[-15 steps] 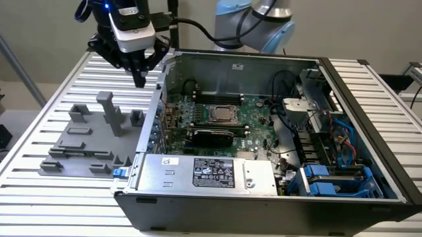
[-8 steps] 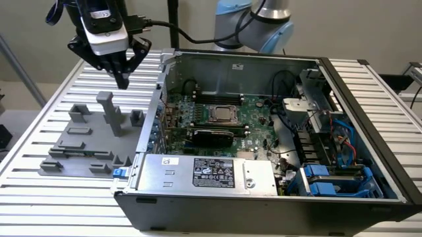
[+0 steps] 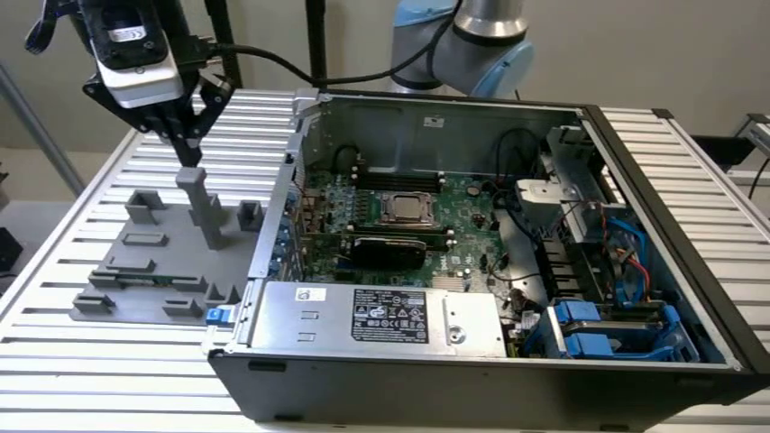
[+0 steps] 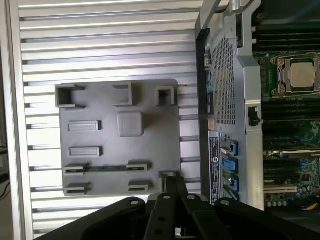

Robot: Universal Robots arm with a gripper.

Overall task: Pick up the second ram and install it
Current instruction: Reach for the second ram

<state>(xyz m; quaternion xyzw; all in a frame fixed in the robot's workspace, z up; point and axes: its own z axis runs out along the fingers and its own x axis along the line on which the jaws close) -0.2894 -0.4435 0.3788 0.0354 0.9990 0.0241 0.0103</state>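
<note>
**Empty gripper over the holder, second stick in its cradle**

We begin at the gripper (image 3: 189,155). Its fingers are drawn together with nothing between them. It hangs above the grey holder plate (image 3: 132,257), with its tips off to the side of the tall post (image 3: 202,209). They do not touch the post.

Past the post, toward the plate's edge nearest the exterior camera, the second ram (image 3: 154,278) sits lengthwise between pairs of small blocks (image 3: 96,280). It is apart from the gripper. From the wrist it reads as a thin dark line, so we take it to be standing on its long edge.

Farther off, just beside the plate on the exterior view's right, stands the open computer case (image 3: 673,225). Inside it are the motherboard (image 3: 470,216) and the processor socket (image 3: 407,209).

We judge the step in hand to be the reach for the stick. To do it well, we would spread the jaws before descending and turn them to close on the two flat faces. We would centre them along the stick's length, in the gap between the blocks, and come straight down clear of the post. An off-centre grip would likely tilt the stick.
</note>
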